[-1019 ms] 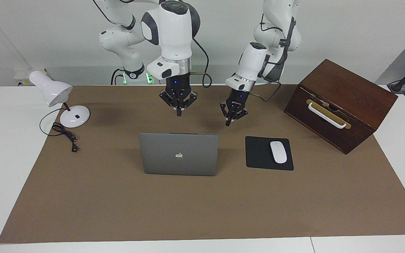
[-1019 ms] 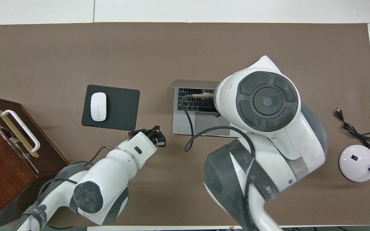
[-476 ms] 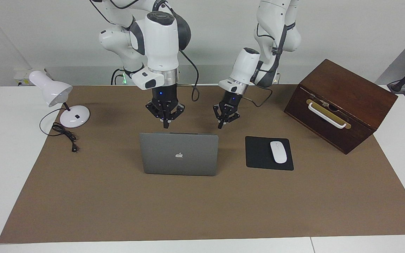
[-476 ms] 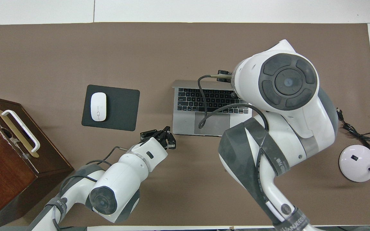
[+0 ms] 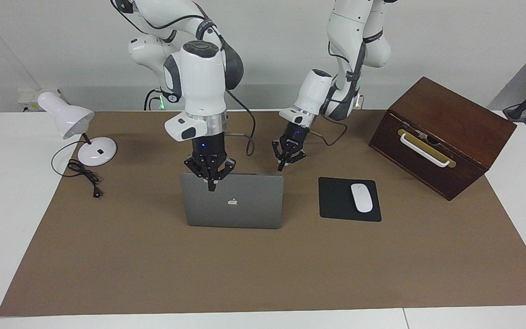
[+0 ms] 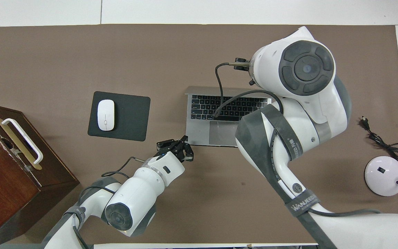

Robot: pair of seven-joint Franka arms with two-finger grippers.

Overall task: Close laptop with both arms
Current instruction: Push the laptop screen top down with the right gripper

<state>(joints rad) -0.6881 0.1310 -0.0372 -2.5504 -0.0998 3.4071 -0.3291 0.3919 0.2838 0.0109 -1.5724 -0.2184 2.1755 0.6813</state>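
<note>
The silver-grey laptop [image 5: 233, 201] stands open on the brown mat, its lid upright with the apple logo turned away from the robots. Its keyboard [image 6: 230, 107] shows in the overhead view. My right gripper [image 5: 210, 185] is shut and points down, its tip showing against the lid's outer face just under the top edge, toward the right arm's end. I cannot tell if it touches. The right arm hides this gripper in the overhead view. My left gripper [image 5: 282, 167] [image 6: 186, 149] is shut and empty, low beside the laptop's corner at the left arm's end.
A black mouse pad [image 5: 336, 201] with a white mouse [image 5: 361, 197] lies beside the laptop toward the left arm's end. A brown wooden box [image 5: 441, 137] with a white handle stands past it. A white desk lamp [image 5: 80, 132] and its cable sit at the right arm's end.
My right gripper has come down and out from over the keyboard to the lid's top edge. My left gripper has moved closer to the laptop's corner. The lid has not moved.
</note>
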